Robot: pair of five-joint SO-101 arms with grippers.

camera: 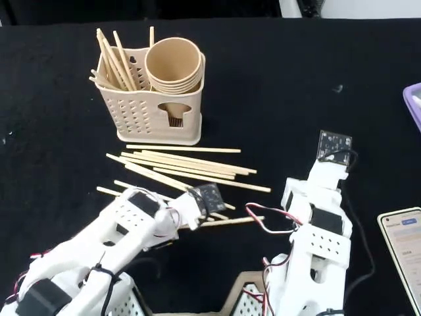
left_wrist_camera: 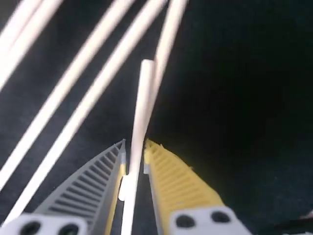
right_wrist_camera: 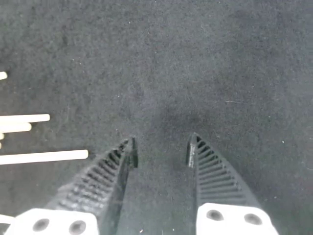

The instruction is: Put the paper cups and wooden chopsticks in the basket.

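**High view.** The beige perforated plastic basket (camera: 158,115) stands at 11 o'clock on the black cloth-covered worktop (camera: 296,72). A stack of tan paper cups (camera: 172,62) sits upright in its 3 o'clock side. A bundle of pale wooden chopsticks (camera: 115,62) leans in its 9 o'clock side. A fan of loose chopsticks (camera: 191,163) lies flat at centre, just 6 o'clock of the basket. The left end effector (camera: 197,209) sits low at the 6 o'clock edge of that fan. The right arm stands at 4 o'clock, well apart from the basket.

**Left wrist view.** The left end effector (left_wrist_camera: 134,144) is closing to a narrow gap around a single chopstick not yet held. The stick runs lengthwise between the jaws rather than across them, and neighbouring sticks lie just beside it. A lengthwise grip probably lets the stick slide or pivot. Finish closing, keep clamping pressure constant, lift straight up until clear of the fan, then carry toward 11 o'clock. Lower the stick end-first into the 9 o'clock side.

**Right wrist view.** The right end effector (right_wrist_camera: 161,147) is moderately open and holds nothing. It hangs over bare cloth, with chopstick ends near.

**Obstructions.** The cup stack rises above the basket rim, and the leaning bundle splays outward. Both narrow the entry. A purple object (camera: 413,105) at 3 o'clock and a smartphone (camera: 401,250) at 4 o'clock lie well apart from the path.
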